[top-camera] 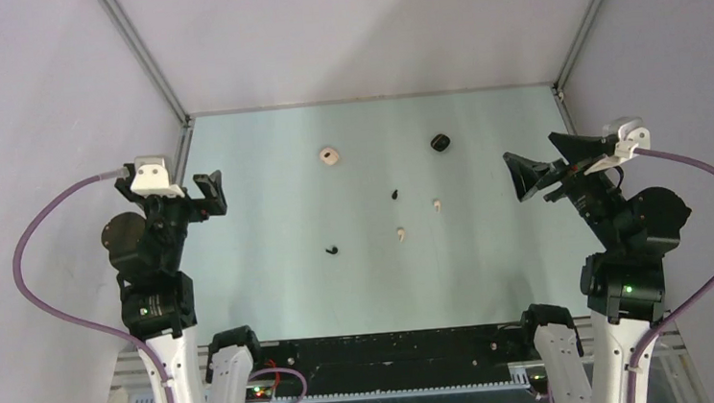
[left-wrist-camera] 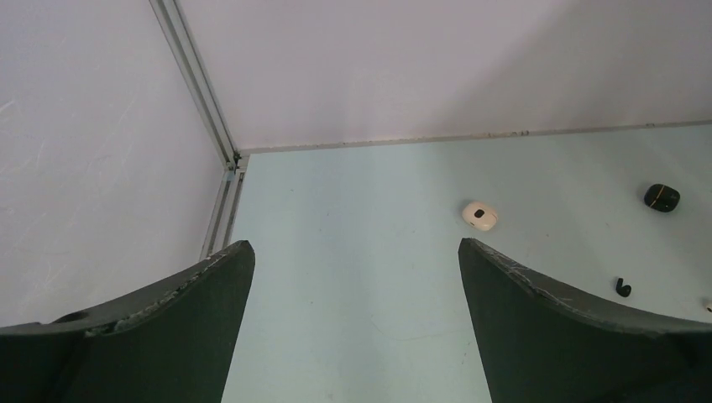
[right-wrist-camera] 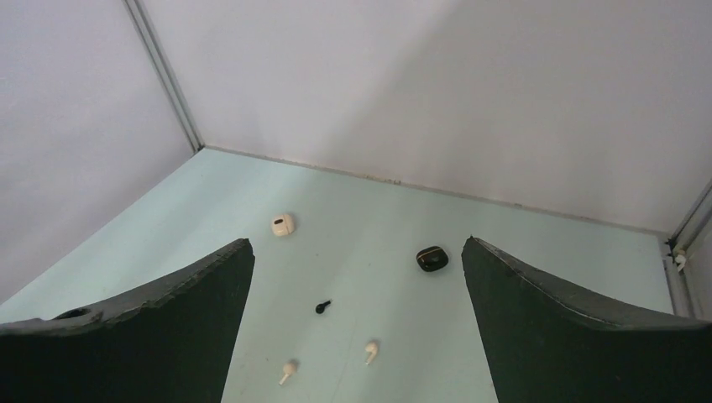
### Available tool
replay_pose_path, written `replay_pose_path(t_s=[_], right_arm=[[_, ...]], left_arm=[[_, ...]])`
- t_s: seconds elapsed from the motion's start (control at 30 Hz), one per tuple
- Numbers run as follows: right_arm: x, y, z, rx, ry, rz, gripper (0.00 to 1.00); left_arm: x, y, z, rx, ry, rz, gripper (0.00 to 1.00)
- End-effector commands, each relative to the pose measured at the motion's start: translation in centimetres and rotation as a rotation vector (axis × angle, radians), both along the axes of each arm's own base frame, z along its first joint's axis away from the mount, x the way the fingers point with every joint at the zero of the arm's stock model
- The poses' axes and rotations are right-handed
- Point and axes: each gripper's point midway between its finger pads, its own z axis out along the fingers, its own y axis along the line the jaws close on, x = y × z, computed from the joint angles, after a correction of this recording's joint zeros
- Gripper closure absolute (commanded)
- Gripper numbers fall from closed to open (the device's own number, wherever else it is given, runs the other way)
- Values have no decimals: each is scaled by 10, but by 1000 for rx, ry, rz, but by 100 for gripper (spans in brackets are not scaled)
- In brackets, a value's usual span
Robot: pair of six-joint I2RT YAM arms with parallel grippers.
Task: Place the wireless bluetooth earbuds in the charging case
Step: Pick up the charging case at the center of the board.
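Observation:
A cream-white charging case (top-camera: 329, 155) and a black charging case (top-camera: 440, 142) sit at the back of the pale green table. Two black earbuds (top-camera: 394, 195) (top-camera: 332, 251) and two cream-white earbuds (top-camera: 436, 205) (top-camera: 400, 233) lie loose in the middle. My left gripper (top-camera: 210, 196) is open and empty, raised at the left side. My right gripper (top-camera: 526, 177) is open and empty, raised at the right side. The left wrist view shows the white case (left-wrist-camera: 479, 215), black case (left-wrist-camera: 662, 197) and one black bud (left-wrist-camera: 623, 288). The right wrist view shows both cases (right-wrist-camera: 283, 224) (right-wrist-camera: 431, 259), a black bud (right-wrist-camera: 322, 306) and both white buds (right-wrist-camera: 370, 349) (right-wrist-camera: 288, 370).
White enclosure walls with aluminium corner posts (top-camera: 144, 55) (top-camera: 589, 20) bound the table at the left, back and right. A black rail (top-camera: 384, 349) runs along the near edge between the arm bases.

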Motion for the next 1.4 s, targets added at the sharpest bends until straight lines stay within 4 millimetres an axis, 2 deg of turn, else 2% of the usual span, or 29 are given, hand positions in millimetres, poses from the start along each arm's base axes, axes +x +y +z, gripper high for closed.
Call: replay_pose_path(t_s=[0.0, 0.13, 0.37, 0.67, 0.9, 1.13, 1.27, 1.33, 1.37], right_arm=[[-4, 9, 6, 2, -19, 53, 0], [-4, 11, 3, 6, -18, 67, 0], [0, 10, -9, -86, -37, 76, 0], [7, 10, -15, -74, -17, 78, 0], [20, 8, -26, -59, 13, 81, 0], [23, 7, -29, -51, 19, 76, 0], [24, 5, -31, -41, 30, 72, 0], [26, 6, -34, -28, 49, 86, 0], [27, 7, -35, -21, 59, 97, 0]], left_arm=[[-2, -3, 13, -8, -51, -16, 1], [-1, -3, 12, -10, -50, -17, 1], [1, -2, 10, -12, -48, -15, 1], [4, -2, 7, -9, -30, -19, 1], [13, -4, -5, -4, -3, -45, 1], [15, 3, -2, 7, -8, -6, 1], [24, 10, -5, 20, 37, 23, 1], [31, 13, 1, 37, 65, 43, 1], [39, 13, -9, 48, 112, 53, 1]])
